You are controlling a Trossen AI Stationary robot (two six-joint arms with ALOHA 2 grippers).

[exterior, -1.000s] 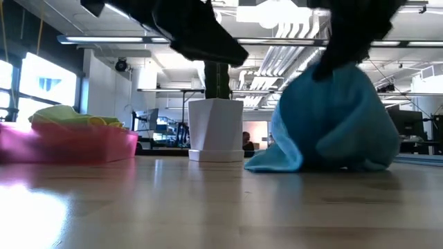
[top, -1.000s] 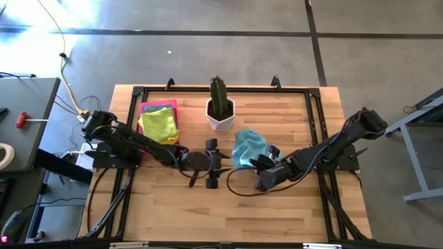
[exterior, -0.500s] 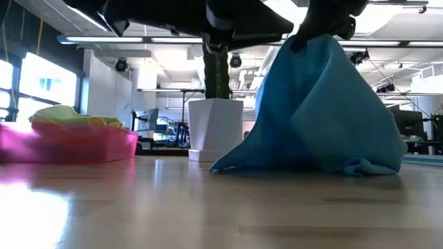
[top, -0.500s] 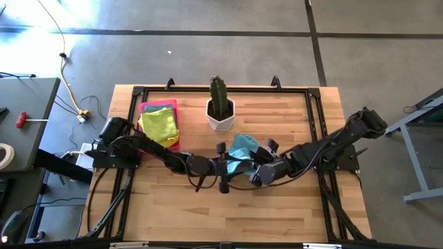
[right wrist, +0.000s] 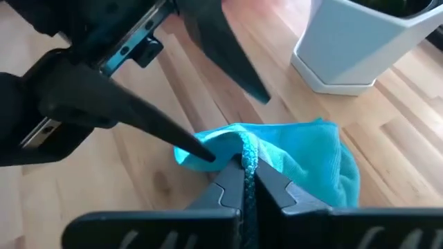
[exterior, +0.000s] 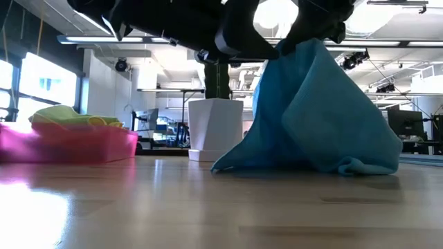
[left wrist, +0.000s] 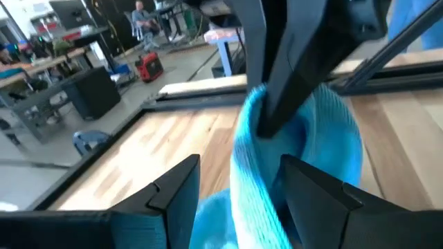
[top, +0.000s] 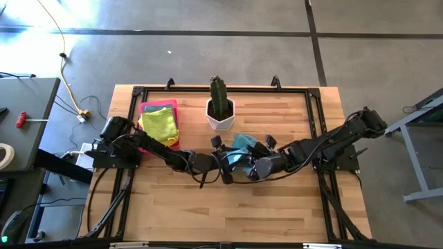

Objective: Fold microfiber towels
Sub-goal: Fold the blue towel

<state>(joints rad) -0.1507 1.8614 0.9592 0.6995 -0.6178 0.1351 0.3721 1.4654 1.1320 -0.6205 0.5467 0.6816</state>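
Light-blue towel (top: 243, 148) beside the white pot (top: 220, 115) holding a green cactus (top: 219, 96). Pink tray (top: 149, 108) left of the pot carries lime-yellow towels (top: 159, 124). Pale striped wooden worktop (top: 277, 207).

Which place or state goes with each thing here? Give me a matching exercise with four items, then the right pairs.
Things:
1. blue towel
2. pink tray
3. cactus pot
4. left hand

Places or states:
A. open, its fingers either side of a fold of cloth
B. at the table's back edge, in the middle
C. pinched and lifted into a peak by the right hand
D. at the table's back left, holding yellow-green cloths

Pairs: 1-C, 2-D, 3-B, 4-A
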